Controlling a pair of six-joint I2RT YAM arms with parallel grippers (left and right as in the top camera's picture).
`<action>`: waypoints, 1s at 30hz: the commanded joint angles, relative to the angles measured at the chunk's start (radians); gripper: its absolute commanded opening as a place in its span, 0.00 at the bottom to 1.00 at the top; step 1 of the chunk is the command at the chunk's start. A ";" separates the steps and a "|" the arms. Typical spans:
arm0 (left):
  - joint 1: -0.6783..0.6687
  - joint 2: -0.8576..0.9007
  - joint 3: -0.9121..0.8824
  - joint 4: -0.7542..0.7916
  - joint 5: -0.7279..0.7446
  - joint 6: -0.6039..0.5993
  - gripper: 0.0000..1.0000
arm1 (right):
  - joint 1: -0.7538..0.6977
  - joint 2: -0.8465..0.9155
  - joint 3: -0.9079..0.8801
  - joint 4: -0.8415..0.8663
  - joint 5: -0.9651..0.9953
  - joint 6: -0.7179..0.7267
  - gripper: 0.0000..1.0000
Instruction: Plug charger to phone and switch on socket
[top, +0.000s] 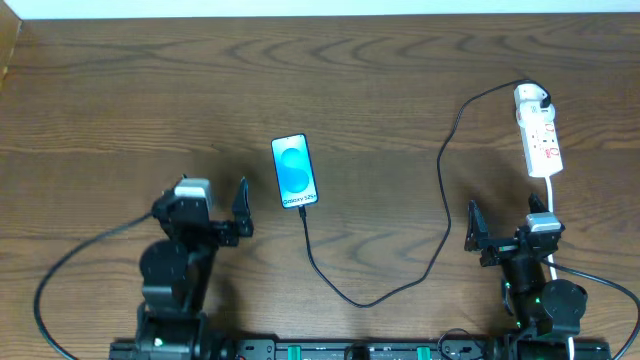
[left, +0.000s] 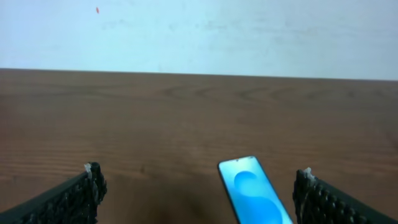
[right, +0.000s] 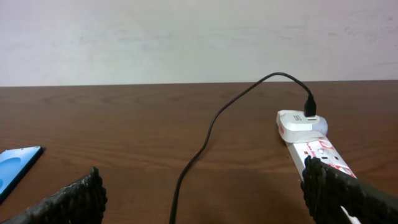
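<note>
Left pincer (left: 199, 179) gapes wide before slim phone (left: 252, 190) glowing cyan.

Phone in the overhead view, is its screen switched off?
No, the phone shows a lit white screen with a blue graphic.

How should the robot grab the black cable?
Probably grip the cable just behind its tip, by the phone's bottom edge, coming straight down with the left gripper. It lies flat and thin there, so the gripper can close across it.
</note>
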 joint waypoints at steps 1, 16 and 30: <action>0.019 -0.090 -0.087 0.032 -0.009 0.032 0.98 | 0.004 -0.007 -0.004 0.001 -0.007 0.006 0.99; 0.024 -0.338 -0.309 0.015 -0.010 0.050 0.98 | 0.004 -0.007 -0.004 0.001 -0.007 0.006 0.99; 0.023 -0.403 -0.309 -0.028 -0.024 0.049 0.98 | 0.004 -0.007 -0.004 0.001 -0.007 0.005 0.99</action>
